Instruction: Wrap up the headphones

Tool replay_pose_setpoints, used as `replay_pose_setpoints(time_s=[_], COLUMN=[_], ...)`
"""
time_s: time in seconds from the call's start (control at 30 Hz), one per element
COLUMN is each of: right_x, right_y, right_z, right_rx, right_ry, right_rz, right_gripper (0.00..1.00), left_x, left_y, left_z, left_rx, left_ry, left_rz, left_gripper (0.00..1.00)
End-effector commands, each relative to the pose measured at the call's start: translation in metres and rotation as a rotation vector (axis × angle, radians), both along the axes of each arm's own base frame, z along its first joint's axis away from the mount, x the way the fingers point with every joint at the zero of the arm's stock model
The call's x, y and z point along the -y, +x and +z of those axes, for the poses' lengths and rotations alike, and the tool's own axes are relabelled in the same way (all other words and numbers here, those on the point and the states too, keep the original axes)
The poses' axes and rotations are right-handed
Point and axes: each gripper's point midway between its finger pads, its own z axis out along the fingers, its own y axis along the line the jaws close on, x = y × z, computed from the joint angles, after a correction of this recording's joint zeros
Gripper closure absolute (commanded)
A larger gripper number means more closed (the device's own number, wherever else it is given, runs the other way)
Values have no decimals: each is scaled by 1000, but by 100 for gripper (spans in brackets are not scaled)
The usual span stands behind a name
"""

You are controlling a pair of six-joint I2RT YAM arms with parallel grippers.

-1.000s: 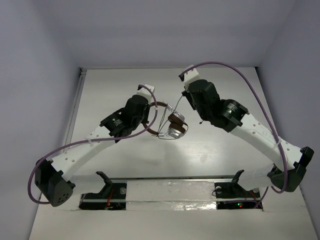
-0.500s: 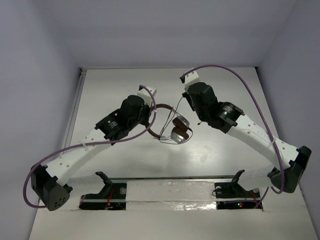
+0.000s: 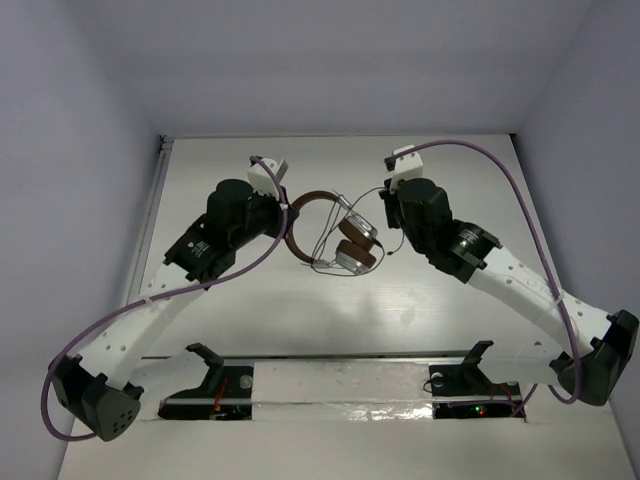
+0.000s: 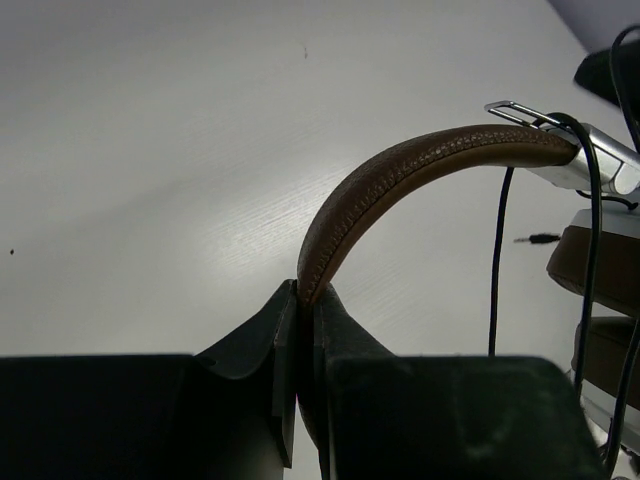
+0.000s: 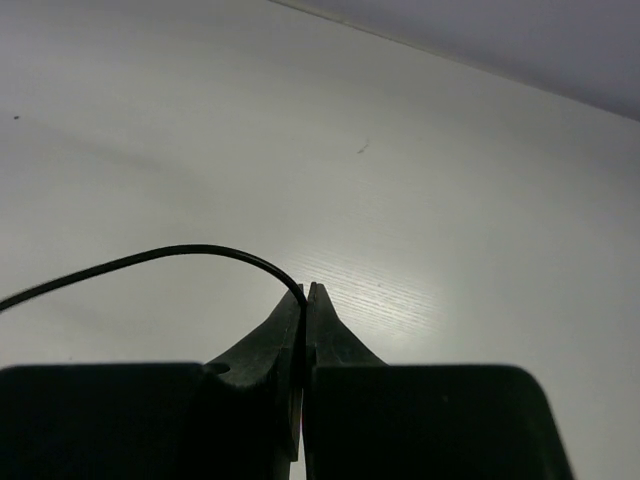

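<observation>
The headphones (image 3: 355,247) hang between my two arms above the table, brown headband (image 3: 312,198) to the left and silver-grey ear cups with brown pads to the right. My left gripper (image 3: 286,217) is shut on the headband (image 4: 400,175), which arcs up and right from my left gripper (image 4: 305,298) towards the ear cups (image 4: 600,262). The thin black cord (image 4: 497,262) hangs in loops by the cups. My right gripper (image 3: 388,222) is shut on the cord (image 5: 150,254), which curves left from my right gripper (image 5: 306,293).
The white table (image 3: 250,310) lies under the headphones, with grey walls behind and to both sides. Purple arm cables (image 3: 500,175) loop over the right arm and along the left arm. The cord's jack plug (image 4: 541,238) dangles free near the cups.
My left gripper has lifted the headband. My right gripper has moved down with the cord. The headphones sit a little farther back than before.
</observation>
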Motion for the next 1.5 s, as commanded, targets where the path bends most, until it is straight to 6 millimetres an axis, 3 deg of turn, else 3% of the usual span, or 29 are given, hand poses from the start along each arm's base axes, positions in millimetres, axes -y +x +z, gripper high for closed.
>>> replay_pose_setpoints(time_s=[0.0, 0.13, 0.2, 0.37, 0.53, 0.6, 0.77, 1.07, 1.23, 1.47], right_x=[-19, -34, -44, -63, -71, -75, -85, -98, -107, -116], right_y=[-1, -11, -16, -22, -29, -28, -28, -32, -36, -37], right_z=[20, 16, 22, 13, 8, 15, 0, -27, -43, -50], right_rx=[49, 28, 34, -6, -33, -19, -75, -149, -200, -229], right_ry=[197, 301, 366, 430, 491, 556, 624, 669, 676, 674], right_rz=[67, 167, 216, 307, 353, 363, 379, 424, 456, 491], right_gripper=[100, 100, 100, 100, 100, 98, 92, 91, 81, 81], left_x=[6, 0, 7, 15, 12, 11, -1, -14, -14, -16], left_y=[-3, 0, -3, -3, 2, 5, 12, 12, 11, 10], left_z=[63, 69, 72, 80, 80, 78, 82, 94, 95, 98], left_rx=[120, 122, 122, 113, 92, 77, 101, 127, 122, 122], left_ry=[-213, -258, -288, -377, -469, -521, -593, -613, -626, -633], left_rz=[-80, -79, -115, -156, -113, -79, 17, 88, 88, 95], left_gripper=[100, 100, 100, 100, 100, 100, 100, 100, 100, 100])
